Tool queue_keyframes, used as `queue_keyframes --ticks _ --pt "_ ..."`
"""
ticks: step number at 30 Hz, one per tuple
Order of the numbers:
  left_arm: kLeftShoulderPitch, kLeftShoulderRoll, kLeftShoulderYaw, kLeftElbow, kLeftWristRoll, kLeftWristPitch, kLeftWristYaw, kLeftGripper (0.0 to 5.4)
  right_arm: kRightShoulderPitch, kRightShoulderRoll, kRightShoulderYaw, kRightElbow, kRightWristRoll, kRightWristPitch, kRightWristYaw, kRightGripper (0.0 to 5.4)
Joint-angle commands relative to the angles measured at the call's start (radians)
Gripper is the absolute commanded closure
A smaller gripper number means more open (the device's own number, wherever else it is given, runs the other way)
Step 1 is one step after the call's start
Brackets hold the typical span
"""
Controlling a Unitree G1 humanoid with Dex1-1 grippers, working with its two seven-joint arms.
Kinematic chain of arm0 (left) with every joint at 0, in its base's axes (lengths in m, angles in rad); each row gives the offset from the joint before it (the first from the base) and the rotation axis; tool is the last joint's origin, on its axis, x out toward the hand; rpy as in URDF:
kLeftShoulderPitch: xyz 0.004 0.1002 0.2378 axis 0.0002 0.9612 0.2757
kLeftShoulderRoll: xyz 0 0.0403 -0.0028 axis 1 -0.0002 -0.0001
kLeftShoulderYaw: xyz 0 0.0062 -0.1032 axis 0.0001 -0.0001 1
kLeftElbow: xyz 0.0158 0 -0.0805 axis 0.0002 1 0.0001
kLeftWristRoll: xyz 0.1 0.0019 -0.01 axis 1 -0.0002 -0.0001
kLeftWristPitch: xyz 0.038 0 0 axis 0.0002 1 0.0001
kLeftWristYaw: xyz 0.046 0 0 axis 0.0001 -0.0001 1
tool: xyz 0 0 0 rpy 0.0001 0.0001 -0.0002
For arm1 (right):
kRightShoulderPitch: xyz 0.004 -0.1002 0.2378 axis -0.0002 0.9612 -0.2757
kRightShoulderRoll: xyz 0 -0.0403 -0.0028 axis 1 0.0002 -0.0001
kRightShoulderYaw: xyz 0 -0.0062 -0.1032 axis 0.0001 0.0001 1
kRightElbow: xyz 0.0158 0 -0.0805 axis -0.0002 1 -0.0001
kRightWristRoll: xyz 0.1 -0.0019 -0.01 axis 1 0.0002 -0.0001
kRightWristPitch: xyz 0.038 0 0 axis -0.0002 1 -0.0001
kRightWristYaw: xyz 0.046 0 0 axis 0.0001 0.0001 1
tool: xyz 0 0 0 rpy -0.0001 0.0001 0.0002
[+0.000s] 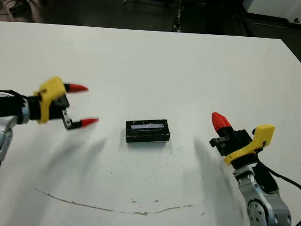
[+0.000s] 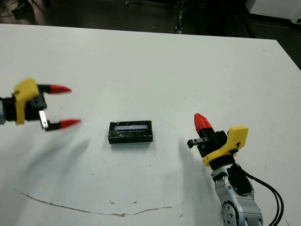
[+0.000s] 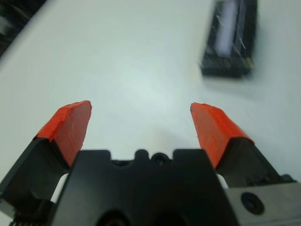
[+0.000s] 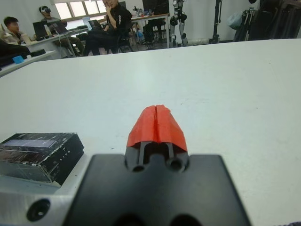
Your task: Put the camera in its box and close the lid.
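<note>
Broad white table [image 1: 155, 61] with a thin brownish scuff line [image 1: 113, 209] near its front edge; mid-table, between both arms, closed small rectangular box under its crinkled shiny black lid [image 1: 147, 130]; left yellow-bodied red-tipped gripper [image 1: 82, 105] spread wide, well apart from it; right gripper [image 4: 157, 123] pinched together, empty; seated people [image 4: 110, 19] beyond

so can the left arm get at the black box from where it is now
Probably yes: the left pincer is open, pointing toward the box, with only bare table between them.
</note>
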Motion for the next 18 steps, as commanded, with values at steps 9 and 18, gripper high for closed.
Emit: queue_keyframes --ticks 9,18 --pt "0.149 -0.365 -0.07 -0.276 -0.104 0.057 0.334 1.49 0.015 -0.01 -0.005 0.001 -0.009 0.005 -0.009 5.4" --pt "0.161 -0.403 -0.187 -0.364 -0.107 0.189 0.414 2.8 0.017 -0.006 -0.002 0.0 -0.015 0.004 -0.013 5.4"
